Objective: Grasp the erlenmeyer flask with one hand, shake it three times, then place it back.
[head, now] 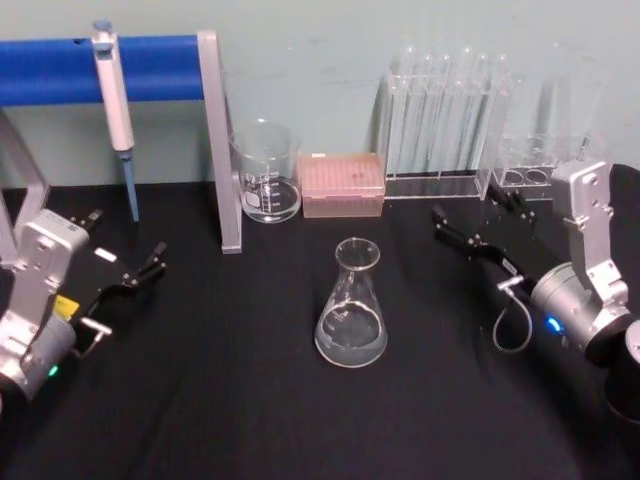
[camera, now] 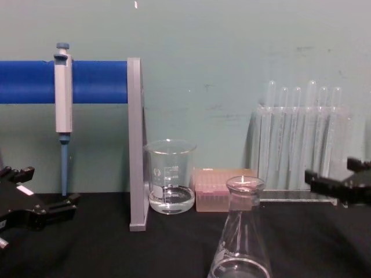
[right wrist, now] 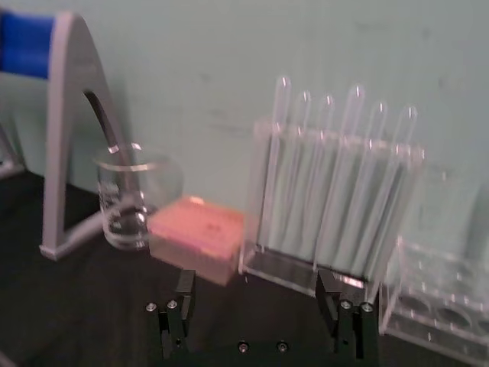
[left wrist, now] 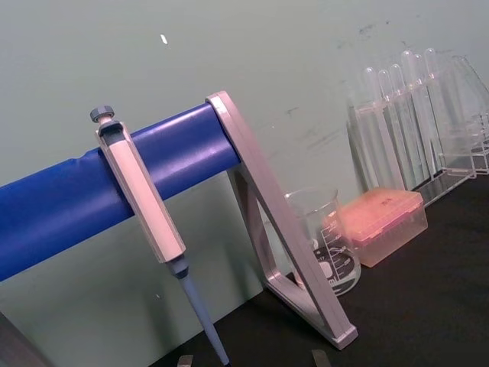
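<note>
Erlenmeyer flask [head: 351,308], little clear liquid inside, stood mid-desk [head: 250,400]; left pincer [head: 128,262] and right pincer [head: 478,222] gaped wide, empty.

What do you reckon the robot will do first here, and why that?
Probably one arm reaches in toward the erlenmeyer flask, likely the right gripper, which looks open and points roughly that way. The flask stands upright and untouched on the black table between both arms, and the left gripper is also open and holds nothing, so nothing has been grasped yet.
</note>
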Motion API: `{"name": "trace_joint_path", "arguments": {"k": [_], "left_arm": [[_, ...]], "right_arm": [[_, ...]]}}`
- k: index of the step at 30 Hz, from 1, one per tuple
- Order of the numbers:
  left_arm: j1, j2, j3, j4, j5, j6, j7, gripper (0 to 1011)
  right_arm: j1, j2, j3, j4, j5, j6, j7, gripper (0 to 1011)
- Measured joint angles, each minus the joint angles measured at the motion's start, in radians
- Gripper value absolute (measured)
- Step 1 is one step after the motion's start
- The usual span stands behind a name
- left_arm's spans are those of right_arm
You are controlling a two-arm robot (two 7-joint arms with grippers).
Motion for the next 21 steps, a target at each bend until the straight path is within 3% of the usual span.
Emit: {"name": "trace_joint_path", "arguments": {"k": [10, 21], "left_arm": [[0.000, 0.000, 0.000, 0.000, 0.000, 0.000, 0.000, 1001], [0.000, 0.000, 0.000, 0.000, 0.000, 0.000, 0.000, 1001]], "right_arm": [[0.013, -0.030, 0.012, 0.058, -0.005, 0.045, 0.011, 1000], [0.017, -0.035, 0.018, 0.064, -0.010, 0.053, 0.032, 1000]]}}
